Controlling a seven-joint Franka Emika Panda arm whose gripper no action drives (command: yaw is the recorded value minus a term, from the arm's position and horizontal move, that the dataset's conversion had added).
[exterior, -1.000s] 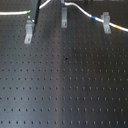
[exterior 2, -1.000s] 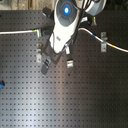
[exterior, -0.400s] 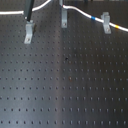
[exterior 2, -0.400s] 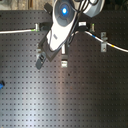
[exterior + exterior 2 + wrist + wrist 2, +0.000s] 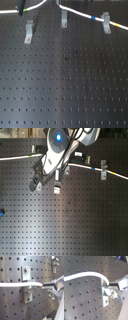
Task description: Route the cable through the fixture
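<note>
The white cable [image 5: 82, 13] runs along the back of the board, with a blue band and a yellow band on either side of the Y-topped clip [image 5: 106, 23]. The fixture [image 5: 64, 20] stands upright at back centre, and the cable passes just above its top. My gripper [image 5: 21, 6] hovers at the back centre, beside the fixture. In both wrist views the cable [image 5: 17, 284] [image 5: 87, 273] ends between the shut fingers of my gripper [image 5: 46, 285] [image 5: 110, 287], right over a grey clip [image 5: 27, 281]; I cannot tell which clip.
The black perforated board [image 5: 65, 85] stretches toward the front. In the second exterior view the arm [image 5: 57, 150] covers the back centre and hides part of the cable [image 5: 15, 158]. A small blue object [image 5: 1, 213] lies at the second exterior view's left edge.
The gripper has carried the cable toward the first exterior view's left. The clips have not moved.
</note>
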